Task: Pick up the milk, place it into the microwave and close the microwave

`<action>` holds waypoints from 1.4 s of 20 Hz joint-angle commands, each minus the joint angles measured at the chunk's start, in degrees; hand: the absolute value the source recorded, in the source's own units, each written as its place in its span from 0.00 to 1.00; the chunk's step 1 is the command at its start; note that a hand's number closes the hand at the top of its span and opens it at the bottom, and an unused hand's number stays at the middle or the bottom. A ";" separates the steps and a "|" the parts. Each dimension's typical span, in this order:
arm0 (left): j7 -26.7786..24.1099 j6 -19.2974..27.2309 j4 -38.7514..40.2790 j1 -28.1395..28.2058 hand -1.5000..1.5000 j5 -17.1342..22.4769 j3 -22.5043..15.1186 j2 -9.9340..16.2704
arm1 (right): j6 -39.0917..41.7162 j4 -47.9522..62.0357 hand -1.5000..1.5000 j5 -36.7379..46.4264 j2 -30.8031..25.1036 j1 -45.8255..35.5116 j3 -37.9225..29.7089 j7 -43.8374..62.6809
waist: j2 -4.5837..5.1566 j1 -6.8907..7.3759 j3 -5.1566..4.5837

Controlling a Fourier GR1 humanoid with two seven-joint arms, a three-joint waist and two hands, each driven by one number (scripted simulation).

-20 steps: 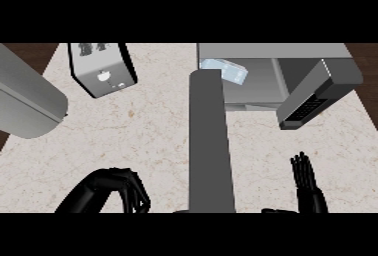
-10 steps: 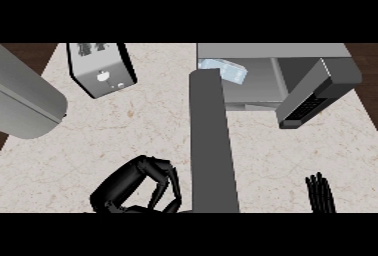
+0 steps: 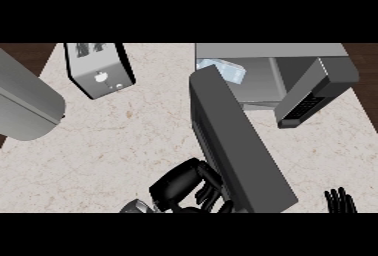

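The milk (image 3: 221, 70), a pale carton, lies inside the microwave (image 3: 295, 55) at the cavity's left side. The microwave door (image 3: 235, 145) is a dark grey slab standing open, slanting from the cavity's left edge down toward the view's lower middle. My left hand (image 3: 181, 187) is at the door's lower left; its relaxed fingers (image 3: 210, 188) touch the door's outer face and hold nothing. At the lower right edge only the straight fingers of my right hand (image 3: 340, 202) show, pointing up and resting.
A silver toaster (image 3: 100, 70) stands at the back left of the marble counter (image 3: 111, 145). A large grey rounded body (image 3: 26, 107) fills the left edge. The microwave's control panel (image 3: 306, 105) juts out at the right.
My left hand has moved right and forward to the door. The door's near end has swung to the right, toward the microwave. My right hand has sunk to the lower edge.
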 commanded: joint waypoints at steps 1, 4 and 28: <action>-1.62 9.13 9.73 -4.92 1.00 -0.11 -9.65 0.02 | 6.86 -4.30 0.00 -1.63 -2.47 2.53 1.13 -2.60 | 0.24 -0.81 0.00; 0.79 13.13 13.99 -10.73 1.00 6.83 -13.18 0.02 | 7.54 -10.42 0.00 -3.80 -2.92 3.59 2.40 0.11 | 0.39 -1.83 -0.04; -9.15 43.18 27.89 -31.66 1.00 36.94 -12.37 0.03 | 9.20 -32.85 0.00 -11.33 -8.07 6.56 11.08 11.35 | 2.78 -12.39 -0.30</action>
